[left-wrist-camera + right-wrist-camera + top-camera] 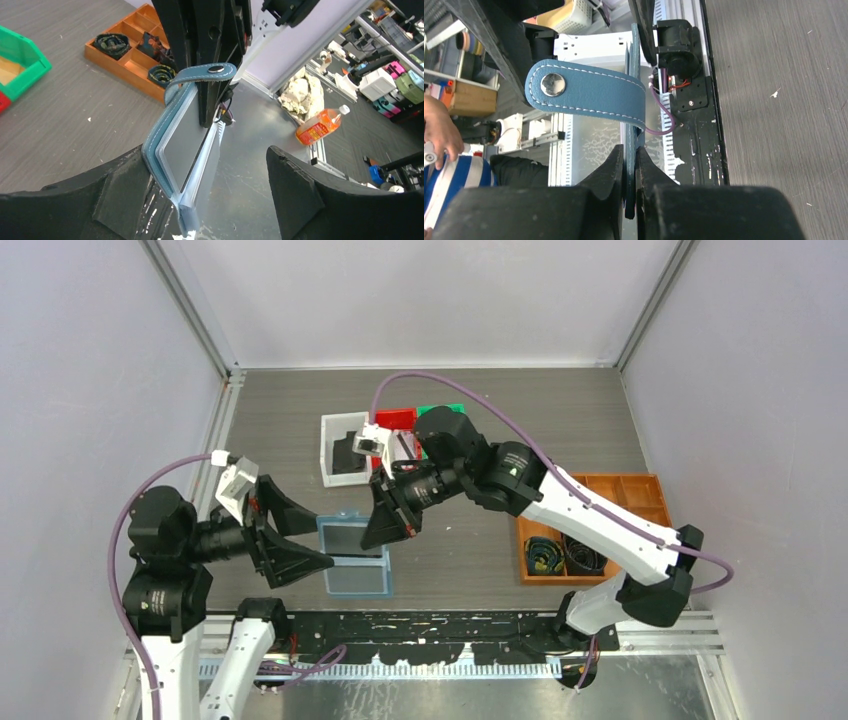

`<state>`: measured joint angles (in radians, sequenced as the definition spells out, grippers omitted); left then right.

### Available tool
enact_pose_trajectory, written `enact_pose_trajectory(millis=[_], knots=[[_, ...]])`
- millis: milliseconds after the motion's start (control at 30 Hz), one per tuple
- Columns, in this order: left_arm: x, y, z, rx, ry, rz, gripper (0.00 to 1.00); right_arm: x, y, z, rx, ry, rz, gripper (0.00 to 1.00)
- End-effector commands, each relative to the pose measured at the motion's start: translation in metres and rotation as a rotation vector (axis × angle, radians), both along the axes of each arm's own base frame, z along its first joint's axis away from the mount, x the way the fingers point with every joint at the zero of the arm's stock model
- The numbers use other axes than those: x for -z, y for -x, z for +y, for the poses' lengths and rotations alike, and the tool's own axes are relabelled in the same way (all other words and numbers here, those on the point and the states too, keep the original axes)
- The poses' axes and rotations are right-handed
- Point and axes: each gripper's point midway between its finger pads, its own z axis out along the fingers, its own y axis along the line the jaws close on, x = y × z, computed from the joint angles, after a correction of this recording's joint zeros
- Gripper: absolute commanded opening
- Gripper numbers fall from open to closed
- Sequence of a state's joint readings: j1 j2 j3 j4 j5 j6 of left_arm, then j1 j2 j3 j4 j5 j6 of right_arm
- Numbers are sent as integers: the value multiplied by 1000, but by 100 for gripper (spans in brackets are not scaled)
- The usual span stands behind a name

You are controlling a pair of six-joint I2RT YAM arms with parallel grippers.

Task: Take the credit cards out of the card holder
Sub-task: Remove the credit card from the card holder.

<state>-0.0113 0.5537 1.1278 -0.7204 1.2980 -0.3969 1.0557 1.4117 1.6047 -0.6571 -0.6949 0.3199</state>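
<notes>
While the right gripper [630, 152] clamps the card holder [584, 95], the left gripper [207, 152], fingers apart, should pinch the lower-centre grey card [185, 145] squarely.

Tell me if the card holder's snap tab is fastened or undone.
Undone: the snap tab curls free, stud exposed, while the right tool pinches the card holder.

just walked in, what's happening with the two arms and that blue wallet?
The right hand is shut on one edge of the blue card holder, holding it up with the snap tab hanging loose. The left hand is open, with its fingers on either side of the holder's other end, not gripping. A silver-grey card sits in a clear sleeve inside, and no card is out yet.
</notes>
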Motion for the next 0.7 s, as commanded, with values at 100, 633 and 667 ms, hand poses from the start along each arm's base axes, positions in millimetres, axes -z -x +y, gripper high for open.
enact_pose_trajectory(millis=[100,633,667], knots=[[25,16,1,60,-55,-65,79,-37,20,6,-118,-52,-82,1],[36,22,2,88,-78,-107,17,-30,36,27,-216,39,-177,13],[35,22,2,88,-78,-110,13,-34,37,27,-215,20,-179,20]])
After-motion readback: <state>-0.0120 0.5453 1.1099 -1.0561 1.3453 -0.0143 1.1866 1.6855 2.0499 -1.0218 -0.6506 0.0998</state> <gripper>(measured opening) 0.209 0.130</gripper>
